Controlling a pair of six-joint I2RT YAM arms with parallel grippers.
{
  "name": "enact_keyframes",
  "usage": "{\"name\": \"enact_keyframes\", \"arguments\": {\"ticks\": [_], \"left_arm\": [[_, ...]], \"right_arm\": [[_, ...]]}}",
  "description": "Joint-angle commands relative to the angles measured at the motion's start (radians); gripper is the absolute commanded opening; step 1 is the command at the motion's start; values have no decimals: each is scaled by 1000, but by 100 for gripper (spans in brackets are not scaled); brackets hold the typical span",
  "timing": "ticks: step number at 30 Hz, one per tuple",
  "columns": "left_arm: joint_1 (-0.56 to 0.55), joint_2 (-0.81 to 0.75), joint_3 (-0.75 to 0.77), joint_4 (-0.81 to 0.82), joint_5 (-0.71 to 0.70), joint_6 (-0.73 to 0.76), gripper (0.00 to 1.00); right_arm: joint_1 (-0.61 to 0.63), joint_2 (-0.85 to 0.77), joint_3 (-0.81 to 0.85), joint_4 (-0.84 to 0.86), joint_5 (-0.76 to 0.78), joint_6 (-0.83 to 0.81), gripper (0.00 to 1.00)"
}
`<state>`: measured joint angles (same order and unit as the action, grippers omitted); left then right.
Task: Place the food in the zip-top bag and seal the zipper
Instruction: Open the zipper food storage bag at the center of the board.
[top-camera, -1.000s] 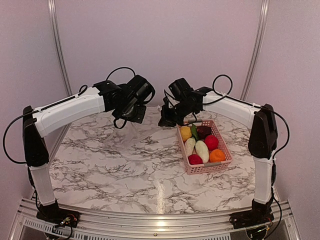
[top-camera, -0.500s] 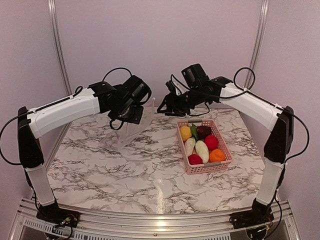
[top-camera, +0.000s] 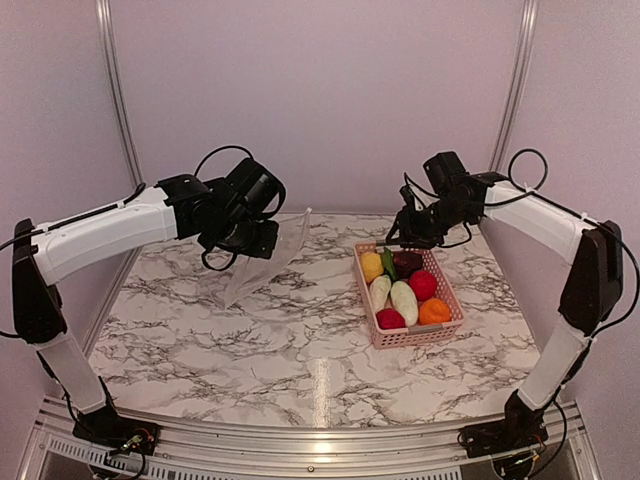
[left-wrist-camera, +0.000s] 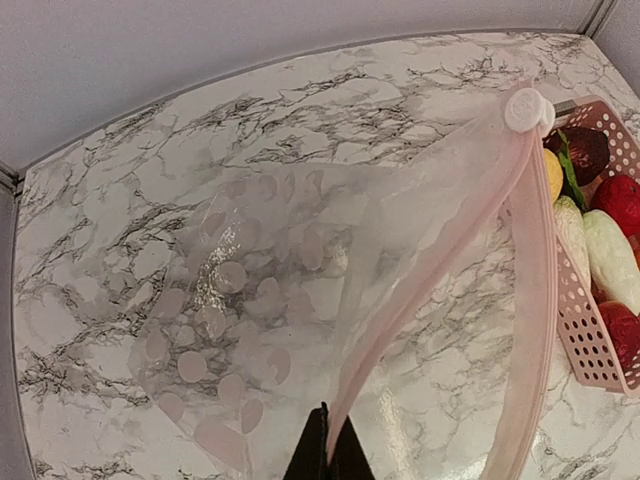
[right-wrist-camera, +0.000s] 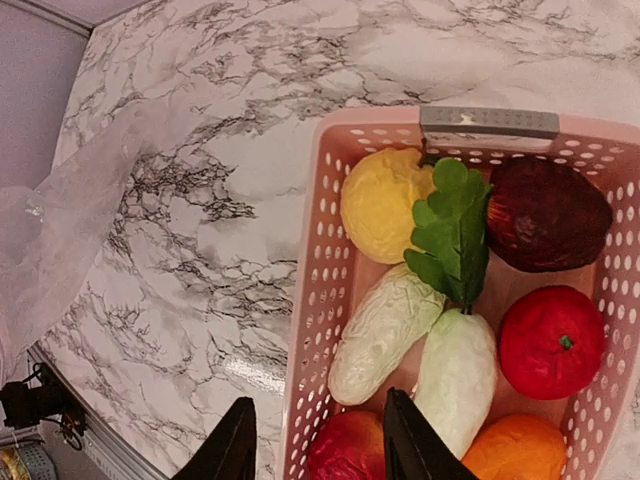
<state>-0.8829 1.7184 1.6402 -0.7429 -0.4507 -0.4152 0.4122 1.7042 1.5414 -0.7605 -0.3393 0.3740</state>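
Pinching the mouth edge of a clear, thin, crinkly plastic zip-top bag (left-wrist-camera: 290, 300) with the left gripper (left-wrist-camera: 328, 452), jaws pressed fully together on the film. Holding it raised well left of the pink plastic lattice basket (top-camera: 415, 338), over the grey-veined marble-look table (top-camera: 250, 350). Showing see-through, wrinkled, glossy film printed with pale round dots, and a narrow pinkish zipper (left-wrist-camera: 538, 280) parting into two strips, with a small round white slider (left-wrist-camera: 527, 108) at the end nearest the basket.

Hovering over the basket's far end with the right gripper (right-wrist-camera: 320, 445), fingers partly spread, gripping nothing, one finger showing on each side of the basket's left wall in the wrist view.

Lying inside the basket:
- a yellow round fruit (right-wrist-camera: 385, 205)
- a green flat leaf (right-wrist-camera: 452, 225)
- a dark maroon round piece (right-wrist-camera: 548, 215)
- a smooth red ball (right-wrist-camera: 553, 340)
- two white ribbed oblong vegetables (right-wrist-camera: 385, 330)
- an orange ball (right-wrist-camera: 515, 450)
- a red apple-like piece (right-wrist-camera: 345, 450)
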Motion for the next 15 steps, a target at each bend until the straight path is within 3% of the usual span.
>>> {"name": "enact_keyframes", "arguments": {"ticks": [1, 5, 15], "left_arm": [[2, -52, -59, 74, 84, -11, 0], [2, -58, -66, 74, 100, -20, 0], [2, -74, -91, 74, 114, -30, 0]], "right_arm": [[-26, 8, 21, -97, 148, -62, 40], [-34, 63, 50, -158, 299, -110, 40], [-66, 193, 63, -183, 328, -141, 47]]}}
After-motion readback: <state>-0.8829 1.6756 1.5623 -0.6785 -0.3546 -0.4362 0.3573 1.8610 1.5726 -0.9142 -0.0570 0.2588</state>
